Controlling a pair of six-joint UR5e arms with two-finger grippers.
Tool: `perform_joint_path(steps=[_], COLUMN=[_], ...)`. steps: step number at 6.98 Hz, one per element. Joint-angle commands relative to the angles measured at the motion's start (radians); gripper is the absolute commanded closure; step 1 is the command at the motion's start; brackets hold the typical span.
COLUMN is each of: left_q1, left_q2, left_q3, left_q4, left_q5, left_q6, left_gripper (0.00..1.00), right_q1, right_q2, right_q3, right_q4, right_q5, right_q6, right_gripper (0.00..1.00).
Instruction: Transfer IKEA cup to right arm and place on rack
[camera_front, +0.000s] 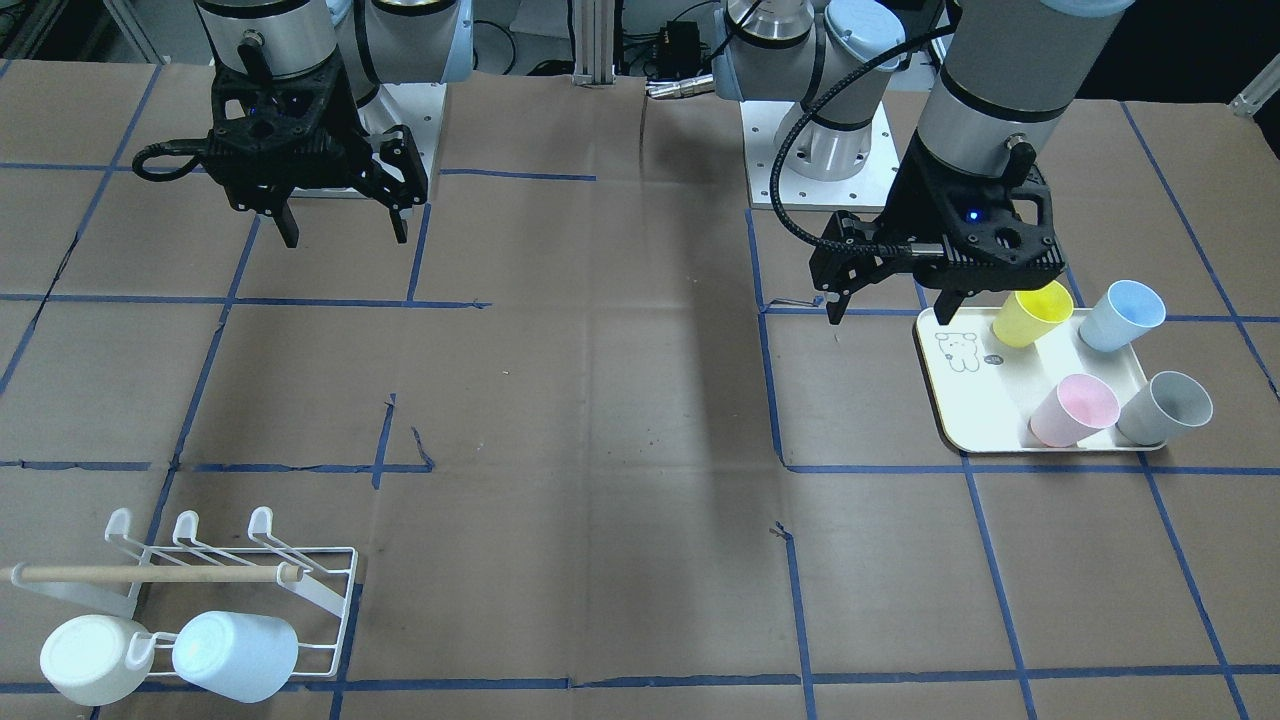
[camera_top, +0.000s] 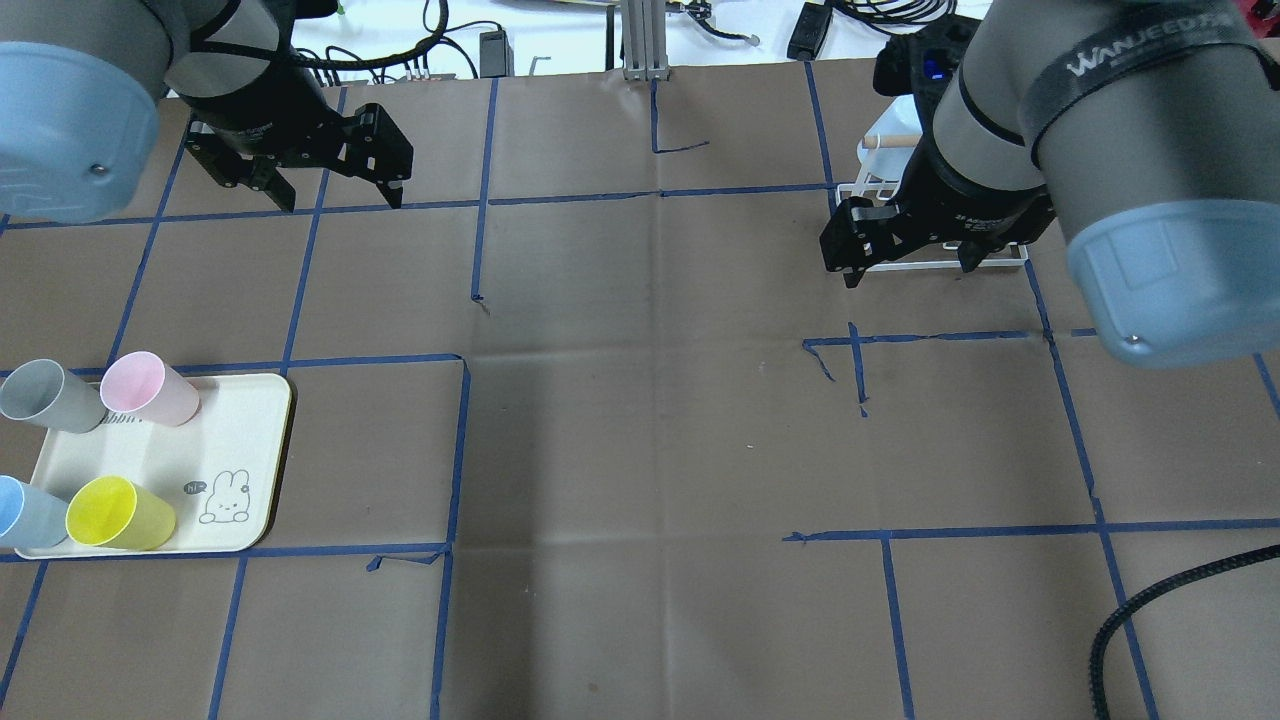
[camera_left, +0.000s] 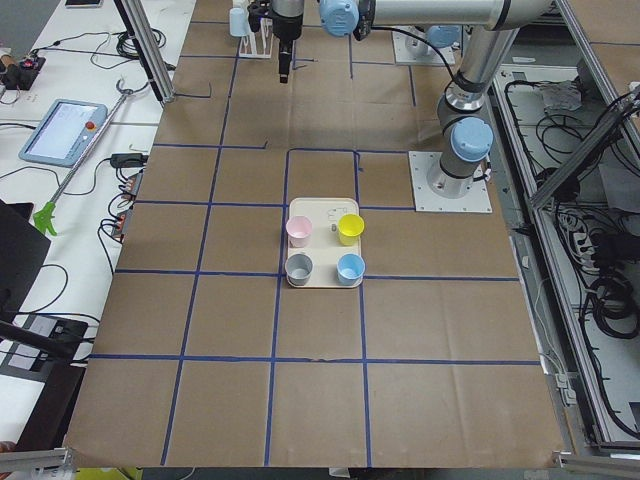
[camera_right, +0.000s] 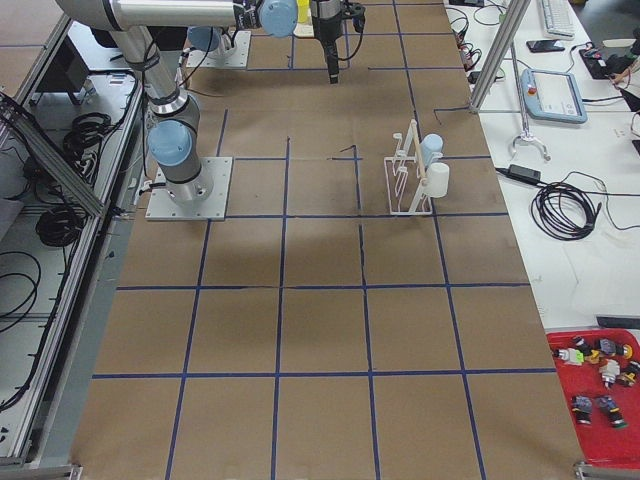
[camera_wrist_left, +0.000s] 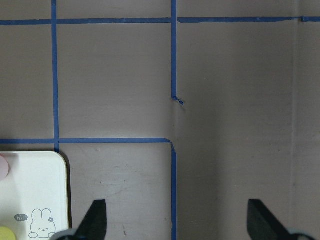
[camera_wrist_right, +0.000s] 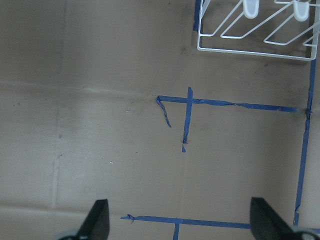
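1. While both arms hang above the table, neither gripper has hold of anything.
2. Left gripper: the jaws are spread wide, with nothing between the fingers. It hovers clear of the table surface, just beside a corner of the tray. That corner shows at the lower left of the left wrist view.
3. Right gripper: the jaws are spread equally wide and are empty. It hovers over bare table on the robot's side of the rack. The rack's wire corner shows at the top right of the right wrist view.
4. Tray: cream with a rabbit drawing, lying flat on the robot's left half of the table. Four cups stand upright on it, mouths up.
   - Nearer the robot: yellow cup and blue cup.
   - Farther from the robot: pink cup and grey cup.
   - The yellow and pink cups are on the side toward the table's centre.
   - No cup is gripped or touched.
5. Rack: it stands on the robot's right half, near the table edge opposite the robot, well apart from the tray. A wooden dowel lies across it.
6. Rack load: a white cup and a pale blue cup hang side by side on the outer row of pegs, tipped over, with their bases toward the front-facing camera
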Motion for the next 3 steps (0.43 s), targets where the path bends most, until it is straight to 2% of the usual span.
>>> perform_joint_path(steps=[1,3], left_q1=[0.0,0.0], left_q2=[0.0,0.0], left_q3=[0.0,0.0], left_q4=[0.0,0.0], left_q5=[0.0,0.0], left_q6=[0.0,0.0], left_gripper=[0.0,0.0], right_q1=[0.0,0.002], right_q2=[0.0,0.003], right_q3=[0.0,-0.002], right_q4=[0.0,-0.002], right_q5=[-0.002,-0.001], right_q6=[0.001,0.004], right_gripper=[0.0,0.0])
